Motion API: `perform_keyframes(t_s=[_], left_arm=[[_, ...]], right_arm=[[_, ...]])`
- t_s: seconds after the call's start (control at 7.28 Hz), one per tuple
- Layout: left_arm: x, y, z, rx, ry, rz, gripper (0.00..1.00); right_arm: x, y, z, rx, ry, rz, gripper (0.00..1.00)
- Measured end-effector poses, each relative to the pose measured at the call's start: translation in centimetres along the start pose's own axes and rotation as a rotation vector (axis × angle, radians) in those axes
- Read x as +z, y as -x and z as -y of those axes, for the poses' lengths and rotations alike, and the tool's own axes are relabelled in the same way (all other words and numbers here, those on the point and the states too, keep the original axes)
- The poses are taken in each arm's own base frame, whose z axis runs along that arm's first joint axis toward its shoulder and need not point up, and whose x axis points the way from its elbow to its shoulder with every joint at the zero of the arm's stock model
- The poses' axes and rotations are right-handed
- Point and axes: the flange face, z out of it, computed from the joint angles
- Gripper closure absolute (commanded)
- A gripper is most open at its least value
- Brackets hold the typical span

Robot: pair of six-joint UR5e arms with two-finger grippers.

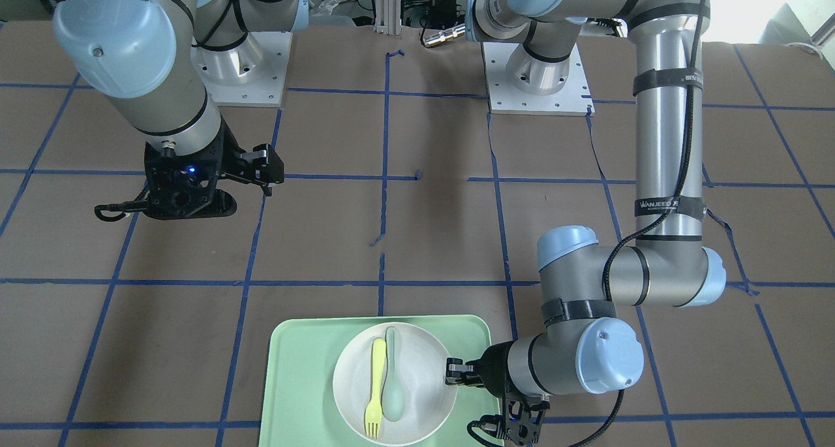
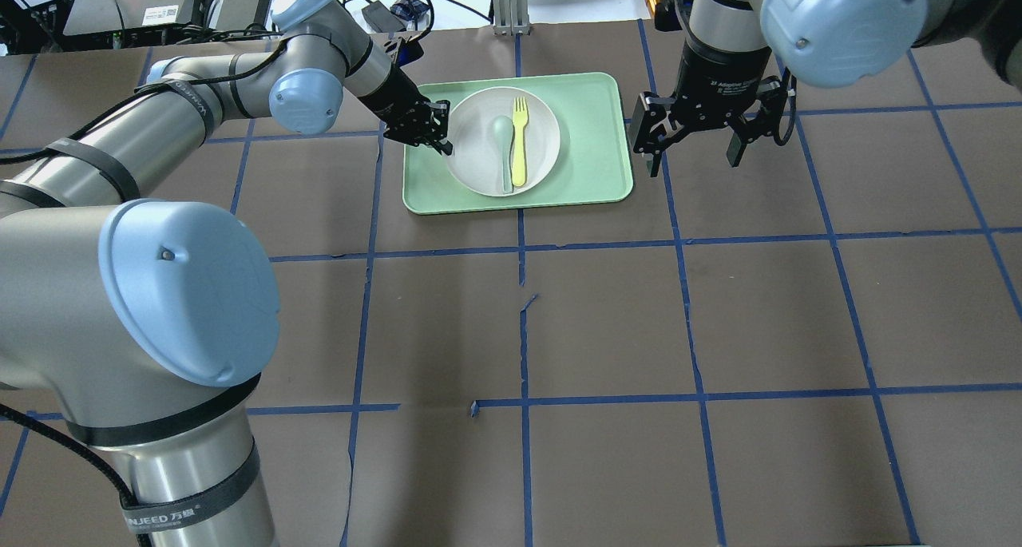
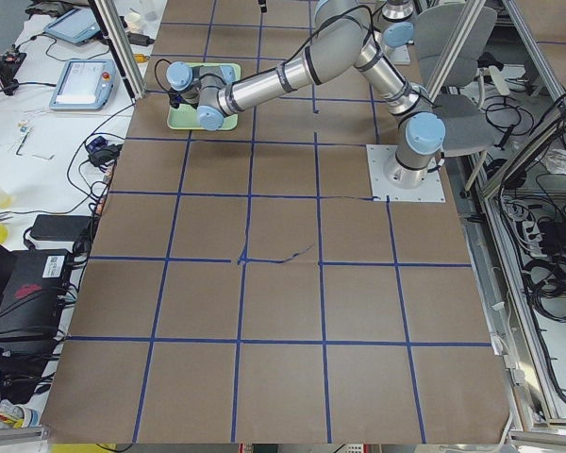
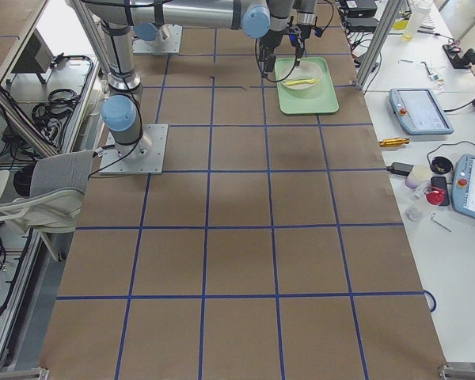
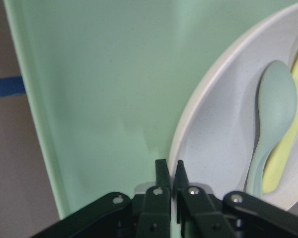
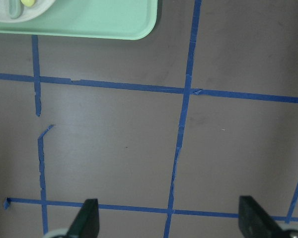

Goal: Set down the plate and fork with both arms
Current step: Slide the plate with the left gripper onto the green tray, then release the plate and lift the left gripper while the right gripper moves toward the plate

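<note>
The white plate (image 2: 547, 128) lies on the mint-green tray (image 2: 595, 160) at the table's far middle. The pale-yellow fork (image 2: 520, 141) lies in the plate beside a grey-green spoon (image 2: 504, 144). My left gripper (image 2: 441, 138) is low at the plate's left rim. In the left wrist view it (image 5: 170, 171) is shut on the plate's rim (image 5: 208, 104), with the fork (image 5: 277, 171) and spoon (image 5: 274, 104) beyond. In the front view it (image 1: 451, 372) meets the plate (image 1: 424, 369). My right gripper (image 2: 693, 144) is open and empty, above the table right of the tray.
The table is brown paper with a blue tape grid. The right wrist view shows the tray's corner (image 6: 104, 22) at top left and bare table below the open right gripper (image 6: 170, 220). Cables and equipment lie beyond the table's far edge.
</note>
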Motion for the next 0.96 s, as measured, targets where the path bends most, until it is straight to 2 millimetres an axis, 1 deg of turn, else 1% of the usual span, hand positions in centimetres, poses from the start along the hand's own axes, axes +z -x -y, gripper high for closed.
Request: perform_keyframes(t_s=[0.27, 0.41, 0.55, 0.69, 0.82, 0.96], left_arm=[[0.6, -0.9, 0.0, 0.018, -0.002, 0.001, 1.00], [0.8, -1.4, 0.0, 0.025, -0.001, 0.002, 0.48], [0.9, -1.8, 0.0, 0.033, -0.005, 0.005, 0.09], [0.6, -2.1, 0.1, 0.039, -0.020, 0.010, 0.00], [0.0, -2.6, 0.1, 0.043, -0.040, 0.013, 0.00], [-1.2, -3.2, 0.0, 0.043, -0.059, 0.018, 0.00]], right_arm=[[0.0, 0.0, 0.0, 0.000, 0.000, 0.000, 0.00], [0.0, 0.0, 0.0, -0.001, 0.000, 0.000, 0.00], [0.0, 0.0, 0.0, -0.001, 0.000, 0.000, 0.00], [0.0, 0.0, 0.0, -0.001, -0.002, -0.001, 0.00], [-0.2, 0.0, 0.2, -0.002, -0.015, -0.003, 0.00], [-0.3, 0.0, 0.7, -0.004, -0.046, -0.008, 0.00]])
